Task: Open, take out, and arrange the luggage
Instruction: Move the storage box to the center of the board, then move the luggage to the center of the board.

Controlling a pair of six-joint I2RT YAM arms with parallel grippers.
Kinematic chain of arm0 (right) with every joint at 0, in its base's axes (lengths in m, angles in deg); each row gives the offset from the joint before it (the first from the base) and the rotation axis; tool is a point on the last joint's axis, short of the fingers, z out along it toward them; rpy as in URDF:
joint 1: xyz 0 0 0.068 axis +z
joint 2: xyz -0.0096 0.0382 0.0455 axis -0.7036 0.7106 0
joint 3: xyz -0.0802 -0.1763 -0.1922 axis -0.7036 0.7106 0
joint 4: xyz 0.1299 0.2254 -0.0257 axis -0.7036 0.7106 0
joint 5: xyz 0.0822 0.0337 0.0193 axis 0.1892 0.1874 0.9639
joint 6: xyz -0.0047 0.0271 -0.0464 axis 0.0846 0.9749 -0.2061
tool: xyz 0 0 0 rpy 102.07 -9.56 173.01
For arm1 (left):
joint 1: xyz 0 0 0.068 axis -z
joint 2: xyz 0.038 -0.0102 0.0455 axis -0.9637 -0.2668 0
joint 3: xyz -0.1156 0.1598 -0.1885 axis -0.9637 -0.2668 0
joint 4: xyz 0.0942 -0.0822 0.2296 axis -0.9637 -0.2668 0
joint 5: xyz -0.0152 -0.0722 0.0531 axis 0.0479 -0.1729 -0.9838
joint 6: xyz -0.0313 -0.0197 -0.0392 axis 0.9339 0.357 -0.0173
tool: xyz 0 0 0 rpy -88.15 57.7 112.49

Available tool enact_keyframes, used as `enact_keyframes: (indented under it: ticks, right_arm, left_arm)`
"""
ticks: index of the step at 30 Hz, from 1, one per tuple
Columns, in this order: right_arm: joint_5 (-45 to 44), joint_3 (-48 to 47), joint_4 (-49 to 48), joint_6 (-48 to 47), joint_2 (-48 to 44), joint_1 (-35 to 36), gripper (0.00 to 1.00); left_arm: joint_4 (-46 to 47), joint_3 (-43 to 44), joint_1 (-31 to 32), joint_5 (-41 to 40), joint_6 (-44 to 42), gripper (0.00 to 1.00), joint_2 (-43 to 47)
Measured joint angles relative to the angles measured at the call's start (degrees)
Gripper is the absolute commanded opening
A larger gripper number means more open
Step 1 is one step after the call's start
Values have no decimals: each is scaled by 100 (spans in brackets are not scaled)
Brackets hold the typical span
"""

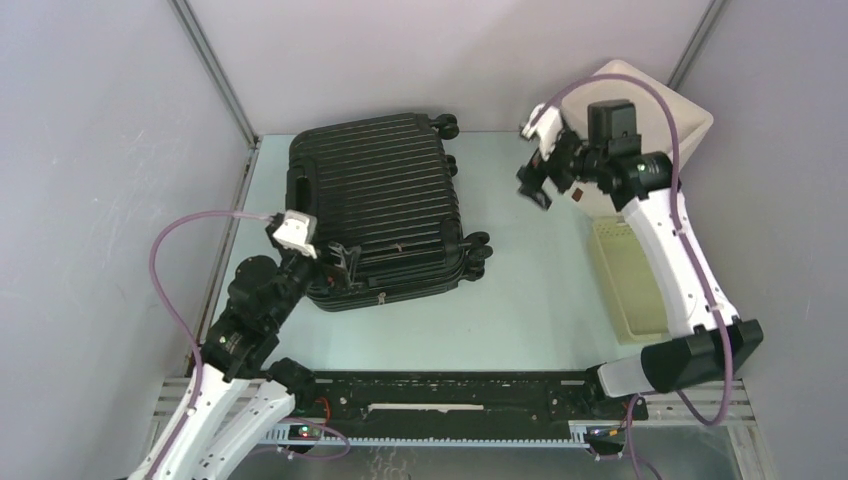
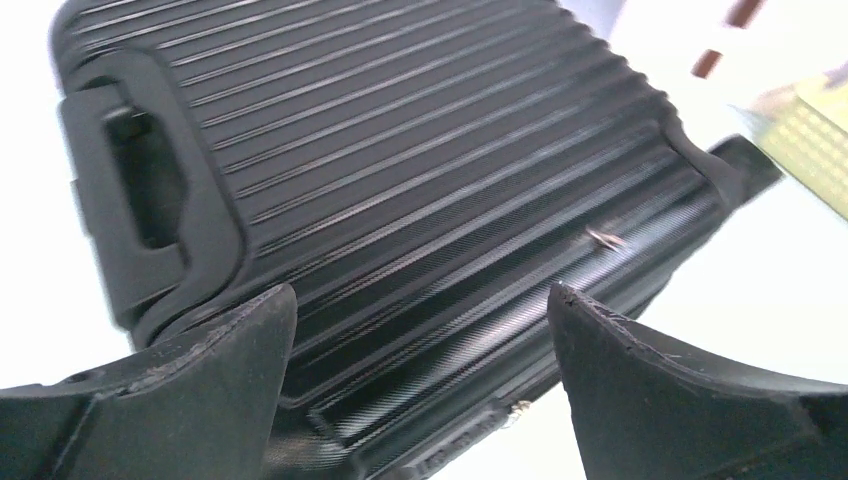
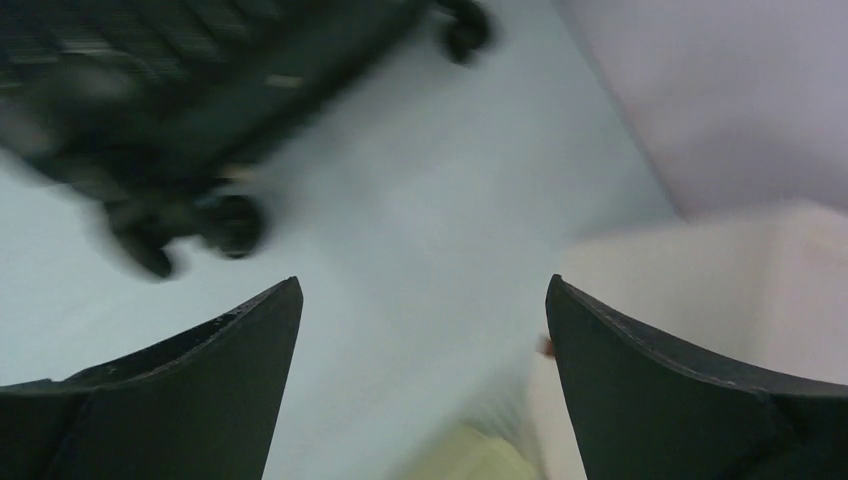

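Overhead and wrist views of my two-arm station. The luggage [image 1: 385, 205], a large black hard-shell suitcase with a ribbed surface and rounded corners, lies flat and closed on the pale blue-green counter [image 1: 530, 290], in its left half toward the far wall. The ribs run across the counter from left to right, slightly skewed. I take that as its main axis, since the outline looks nearly square from above. The recessed black carry handle [image 2: 140, 190] faces left. The black caster wheels [image 1: 478, 243] face right, toward the middle of the counter. A small embossed plate [image 2: 450, 462] sits on the near edge of the shell, and its lettering is too blurred for me to read. A silver zip pull [image 2: 605, 238] lies on the ribbed shell near that edge. My left tool [image 2: 420, 300] hangs over the near-left corner of the luggage, its jaws spread wide with only the ribbed shell showing between them. I cannot tell whether a fingertip touches the shell. My right tool [image 3: 420, 290] is raised above bare counter to the right of the wheeled end, its jaws likewise wide apart and holding nothing. Behind it, in the far-right corner, stands a white rectangular plastic box [image 1: 672, 110]. A pale yellow slatted basket [image 1: 628, 285] rests along the right edge, nearer than the box.
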Motion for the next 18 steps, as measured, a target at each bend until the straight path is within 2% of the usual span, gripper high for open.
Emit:
enact_keyframes:
  ticks: [5, 8, 12, 18]
  right_arm:
    - [1860, 1003, 505, -581, -514, 719, 100]
    - [2258, 1408, 695, -935, -380, 1016, 100]
    - [2385, 1558, 708, -1054, 136, 1384, 100]
    - [1991, 1563, 363, -922, 492, 1908, 100]
  left_arm:
    - [70, 0, -962, -153, 278, 100, 61]
    - [103, 0, -1541, -208, 522, 100, -20]
    - [197, 4, -2380, -138, 1021, 100, -321]
    - [435, 4, -3589, 358, 1825, 100, -992]
